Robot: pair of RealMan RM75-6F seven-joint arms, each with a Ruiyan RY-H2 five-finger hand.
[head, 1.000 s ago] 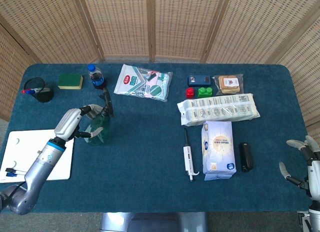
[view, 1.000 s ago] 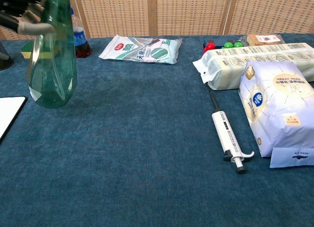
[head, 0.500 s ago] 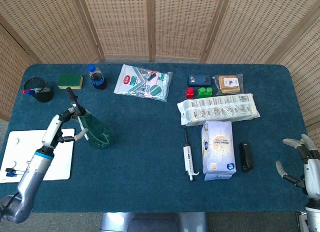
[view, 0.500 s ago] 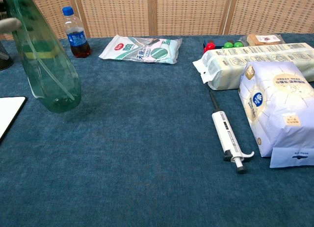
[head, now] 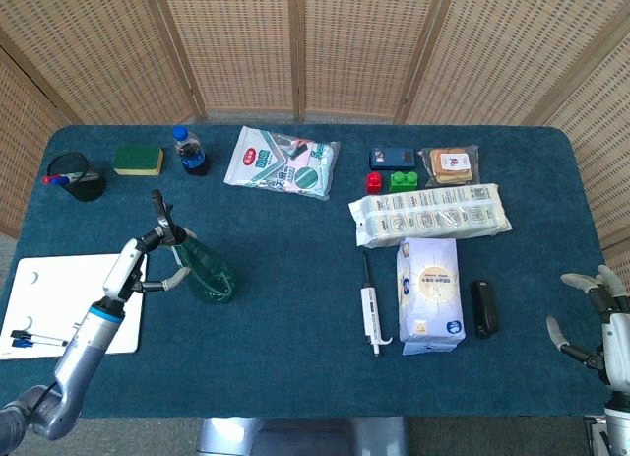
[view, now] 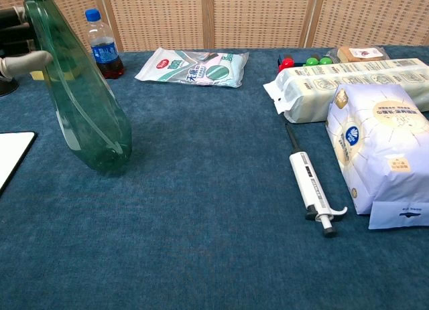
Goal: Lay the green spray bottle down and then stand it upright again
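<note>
on the blue table, the green spray bottle sat at the left, tilted, its base down toward four o'clock and its black nozzle up toward ten o'clock. the left hand was right at its neck, fingers wrapped round the upper body, holding it; in the chest view a finger crossed the bottle's shoulder. it looked mid-tip, not yet laid flat. the right hand hung far off at the table's right edge, fingers spread, holding nothing.
</note>
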